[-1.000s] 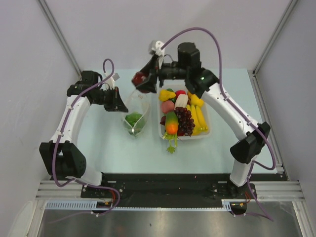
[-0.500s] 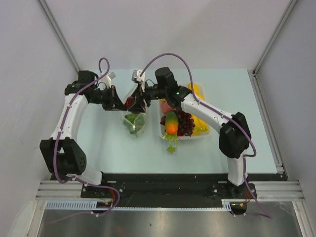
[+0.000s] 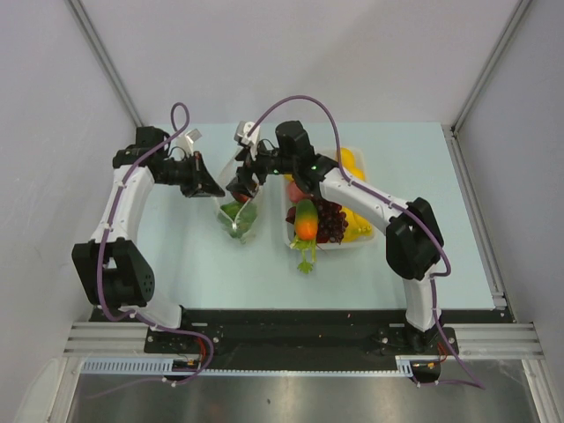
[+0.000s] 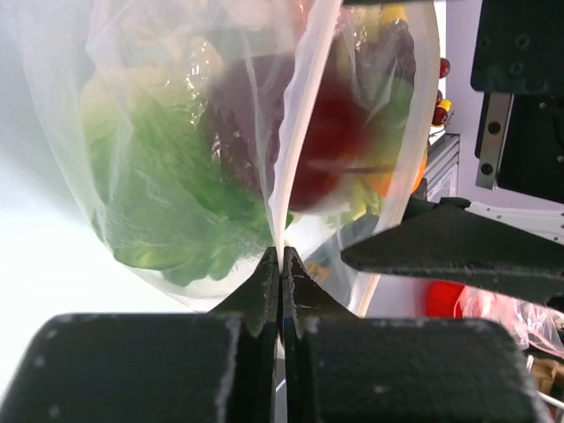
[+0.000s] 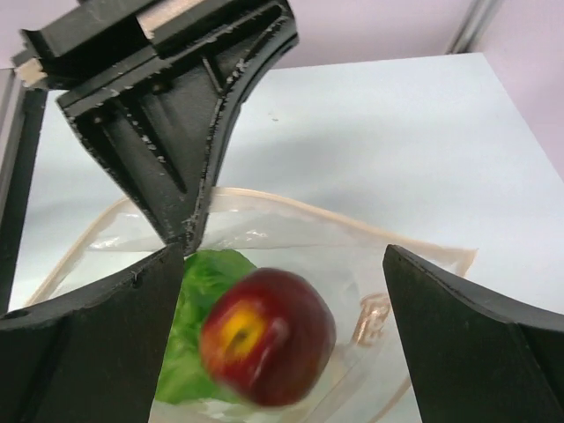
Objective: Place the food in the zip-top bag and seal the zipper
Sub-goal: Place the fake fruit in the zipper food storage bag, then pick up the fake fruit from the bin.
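Note:
The clear zip-top bag (image 3: 240, 216) stands open on the table left of the tray. A green lettuce (image 3: 238, 211) lies in it. My left gripper (image 3: 210, 185) is shut on the bag's rim strip (image 4: 291, 176) and holds the mouth up. My right gripper (image 3: 242, 183) is open just above the mouth. In the right wrist view a red apple (image 5: 269, 335), blurred, is loose between the open fingers (image 5: 97, 335), above the lettuce (image 5: 207, 282) inside the bag (image 5: 352, 229). Through the bag wall the left wrist view shows the lettuce (image 4: 167, 176) and the apple (image 4: 330, 141).
A white tray (image 3: 352, 244) right of the bag holds a carrot (image 3: 305, 220), purple grapes (image 3: 330, 216), bananas (image 3: 357, 220) and a yellow fruit (image 3: 348, 160). The right arm reaches over the tray's far left corner. Grey walls stand on both sides.
My right gripper carried the red apple leftward and down to the bag's mouth, then opened; the apple is free inside the bag. The left gripper kept its hold on the rim.

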Controlling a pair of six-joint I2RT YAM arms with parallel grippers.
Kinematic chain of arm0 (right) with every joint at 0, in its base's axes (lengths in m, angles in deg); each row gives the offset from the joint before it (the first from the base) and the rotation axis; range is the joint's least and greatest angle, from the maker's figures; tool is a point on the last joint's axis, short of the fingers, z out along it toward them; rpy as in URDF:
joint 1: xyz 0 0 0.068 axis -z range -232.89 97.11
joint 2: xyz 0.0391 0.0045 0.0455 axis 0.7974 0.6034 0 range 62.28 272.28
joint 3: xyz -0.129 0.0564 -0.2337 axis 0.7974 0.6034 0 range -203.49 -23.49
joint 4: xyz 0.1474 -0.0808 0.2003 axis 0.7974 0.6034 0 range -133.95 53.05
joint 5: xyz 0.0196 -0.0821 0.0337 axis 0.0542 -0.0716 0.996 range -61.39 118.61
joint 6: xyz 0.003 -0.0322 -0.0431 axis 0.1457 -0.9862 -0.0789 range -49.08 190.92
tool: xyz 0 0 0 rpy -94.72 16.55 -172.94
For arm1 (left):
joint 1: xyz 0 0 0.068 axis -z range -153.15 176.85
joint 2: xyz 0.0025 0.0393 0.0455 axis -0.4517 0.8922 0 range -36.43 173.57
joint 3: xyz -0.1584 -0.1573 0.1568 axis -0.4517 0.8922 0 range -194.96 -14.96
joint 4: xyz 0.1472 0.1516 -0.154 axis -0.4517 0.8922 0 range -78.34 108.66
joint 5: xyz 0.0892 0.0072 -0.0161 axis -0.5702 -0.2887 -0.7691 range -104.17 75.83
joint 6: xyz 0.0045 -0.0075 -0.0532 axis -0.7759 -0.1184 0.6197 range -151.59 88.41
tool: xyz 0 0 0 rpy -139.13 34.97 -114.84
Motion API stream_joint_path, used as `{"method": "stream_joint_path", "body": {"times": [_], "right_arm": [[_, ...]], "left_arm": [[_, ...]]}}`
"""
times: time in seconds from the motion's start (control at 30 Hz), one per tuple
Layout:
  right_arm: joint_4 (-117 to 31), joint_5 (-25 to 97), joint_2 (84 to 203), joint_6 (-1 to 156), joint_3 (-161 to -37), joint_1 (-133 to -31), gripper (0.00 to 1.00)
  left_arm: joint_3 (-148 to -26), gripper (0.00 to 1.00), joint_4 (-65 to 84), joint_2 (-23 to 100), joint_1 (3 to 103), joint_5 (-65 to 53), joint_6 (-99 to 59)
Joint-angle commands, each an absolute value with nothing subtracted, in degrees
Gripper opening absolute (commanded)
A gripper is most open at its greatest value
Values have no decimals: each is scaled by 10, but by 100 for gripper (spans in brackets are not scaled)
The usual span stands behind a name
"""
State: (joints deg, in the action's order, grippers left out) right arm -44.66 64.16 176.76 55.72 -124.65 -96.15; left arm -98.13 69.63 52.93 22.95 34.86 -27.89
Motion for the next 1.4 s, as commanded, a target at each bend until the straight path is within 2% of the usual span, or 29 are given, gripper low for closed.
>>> {"method": "stream_joint_path", "body": {"times": [0.0, 0.3, 0.43, 0.67, 0.9, 1.2, 1.3, 1.37], "right_arm": [[-459, 604, 1770, 573, -1284, -960, 100], [-382, 620, 1746, 642, -1354, -925, 100], [-287, 614, 1733, 656, -1377, -883, 100], [-160, 568, 1717, 593, -1334, -798, 97], [-91, 545, 1786, 510, -1368, -790, 96], [-90, 549, 1871, 452, -1406, -799, 99], [-86, 549, 1890, 446, -1423, -800, 96], [-87, 553, 1891, 443, -1422, -800, 91]], "left_arm": [[-1006, 0, 689, 527, 227, 377, -274], [-1011, 0, 687, 528, 227, 374, -272], [-1012, 0, 687, 528, 227, 372, -275], [-1008, 0, 682, 524, 227, 369, -274], [-997, 0, 675, 529, 228, 372, -268], [-996, 0, 679, 524, 227, 365, -275], [-996, 0, 680, 524, 227, 363, -276], [-996, 0, 681, 523, 227, 362, -277]]}}
